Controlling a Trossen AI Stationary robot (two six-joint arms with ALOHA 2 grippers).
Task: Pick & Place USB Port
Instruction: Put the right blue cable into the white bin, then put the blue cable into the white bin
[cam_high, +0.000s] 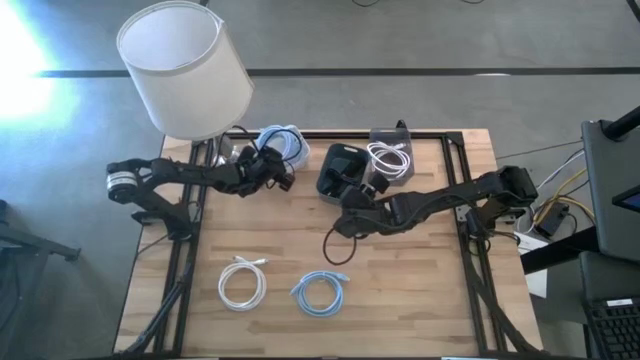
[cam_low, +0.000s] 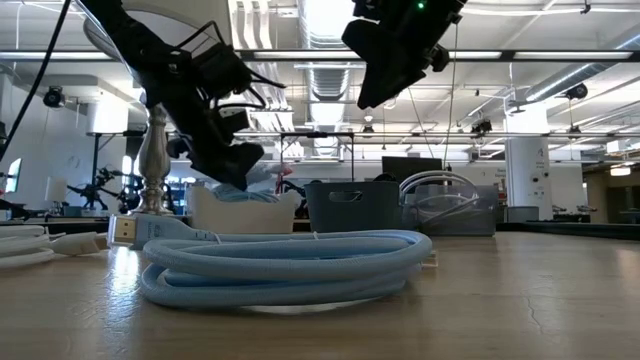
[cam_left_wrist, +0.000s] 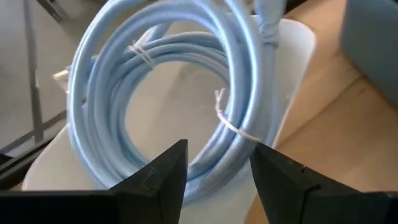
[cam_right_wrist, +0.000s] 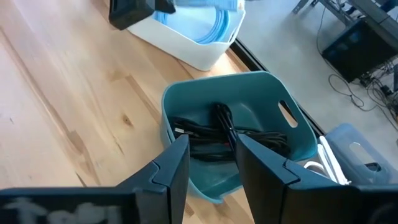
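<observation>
Wooden boards make up the table (cam_high: 400, 285) we see from above, with a big white lamp (cam_high: 185, 68) at its far left corner.

We see a black cable (cam_right_wrist: 227, 134) lying in a dark teal bin (cam_high: 340, 170) near the middle of the far edge, and the loop of black cable (cam_high: 340, 240) just in front of that bin is the right arm's own. The right gripper (cam_high: 358, 200) hangs over the near side of the teal bin. Its fingers (cam_right_wrist: 171, 171) stand apart with nothing between them.

Left of the teal bin sits a white bin (cam_right_wrist: 189, 46) with a coil of light blue cable (cam_left_wrist: 168, 74) inside it. The left gripper (cam_high: 268, 170) hovers over that coil (very close, by the look of its wrist view). Its fingers (cam_left_wrist: 165, 174) are partly open and hold nothing.

Right of the teal bin is a grey bin (cam_high: 392, 155) with a white cable (cam_high: 388, 158) curled in it.

Near the front edge of the table lie two more coils, well apart from the bins. One is a white coil (cam_high: 243, 283) on the left, and just beside it is a light blue coil (cam_high: 320, 293).
</observation>
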